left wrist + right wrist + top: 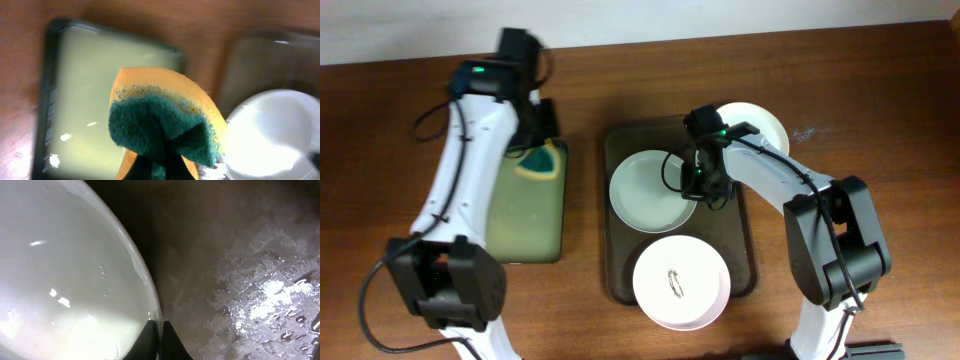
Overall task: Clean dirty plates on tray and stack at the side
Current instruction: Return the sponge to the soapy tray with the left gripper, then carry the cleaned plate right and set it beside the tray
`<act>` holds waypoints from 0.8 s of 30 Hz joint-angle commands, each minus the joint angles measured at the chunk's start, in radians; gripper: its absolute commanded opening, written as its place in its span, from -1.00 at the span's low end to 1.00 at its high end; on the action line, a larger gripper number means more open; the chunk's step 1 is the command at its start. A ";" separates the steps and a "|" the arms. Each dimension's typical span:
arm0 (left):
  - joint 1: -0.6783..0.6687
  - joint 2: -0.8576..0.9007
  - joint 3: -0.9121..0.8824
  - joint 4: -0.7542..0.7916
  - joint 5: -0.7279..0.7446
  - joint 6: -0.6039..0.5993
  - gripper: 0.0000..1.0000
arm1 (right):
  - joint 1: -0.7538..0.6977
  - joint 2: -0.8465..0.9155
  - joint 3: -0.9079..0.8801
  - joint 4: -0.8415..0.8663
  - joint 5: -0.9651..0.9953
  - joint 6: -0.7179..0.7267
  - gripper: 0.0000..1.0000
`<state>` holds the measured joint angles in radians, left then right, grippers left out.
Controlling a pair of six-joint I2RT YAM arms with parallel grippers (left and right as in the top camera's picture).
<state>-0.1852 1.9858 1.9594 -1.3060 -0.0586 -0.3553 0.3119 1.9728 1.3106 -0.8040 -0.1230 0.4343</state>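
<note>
The dark tray [620,250] holds two white plates. The plain one [645,190] lies at its back left; my right gripper [705,183] is shut on that plate's right rim, with the jaws [160,332] pinching the edge of the plate [65,280]. The front plate [680,283] has a small dark smear in its centre. A third plate [760,125] lies on the table behind the tray's right corner, partly hidden by the right arm. My left gripper [533,148] is shut on a green and yellow sponge [165,125] above the small tray.
The small black-rimmed tray [525,215] with a yellowish inside lies left of the dark tray and also shows in the left wrist view [95,95]. The dark tray's floor [250,280] is wet beside the held plate. Brown table wood surrounds both trays.
</note>
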 commanded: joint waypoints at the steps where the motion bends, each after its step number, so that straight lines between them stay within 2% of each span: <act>1: 0.109 -0.002 -0.257 0.116 -0.008 0.017 -1.00 | -0.005 -0.001 -0.007 0.011 0.030 -0.173 -0.92; 3: 0.111 -0.002 -0.375 0.196 -0.009 0.034 -0.70 | -0.005 -0.005 -0.006 0.002 0.029 -0.173 -0.92; 4: 0.112 -0.008 -0.364 0.198 -0.009 0.063 -0.37 | -0.005 -0.016 0.003 -0.013 0.030 -0.173 -0.91; 7: 0.111 -0.095 -0.315 0.175 0.012 0.069 0.14 | 0.004 -0.156 0.031 -0.019 0.077 -0.166 -0.92; 9: 0.111 -0.188 -0.315 0.160 0.043 0.069 0.45 | 0.069 -0.253 0.032 -0.023 0.299 -0.165 -0.92; 10: 0.111 -0.236 -0.315 0.143 0.045 0.069 0.86 | 0.120 -0.288 0.032 -0.028 0.481 -0.164 -0.92; 11: 0.111 -0.277 -0.315 0.130 0.045 0.069 1.00 | 0.179 -0.315 0.032 -0.025 0.660 -0.165 -0.92; 13: 0.111 -0.322 -0.315 0.122 0.045 0.069 0.99 | 0.304 -0.335 0.033 -0.003 0.939 -0.169 -0.92; 16: 0.111 -0.323 -0.316 0.115 0.044 0.069 0.99 | 0.450 -0.335 0.032 0.008 1.110 -0.182 -0.92; 18: 0.111 -0.323 -0.316 0.115 0.044 0.069 0.99 | 0.518 -0.335 0.033 0.008 1.112 -0.275 -0.92; 21: 0.111 -0.323 -0.316 0.115 0.044 0.069 0.99 | 0.572 -0.336 0.033 0.007 1.112 -0.343 -0.92; 24: 0.111 -0.323 -0.316 0.115 0.044 0.069 0.99 | 0.597 -0.351 0.057 -0.028 1.116 -0.353 -0.92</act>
<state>-0.0746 1.6806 1.6276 -1.1889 -0.0227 -0.2913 0.8936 1.6669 1.3254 -0.8143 0.9535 0.0929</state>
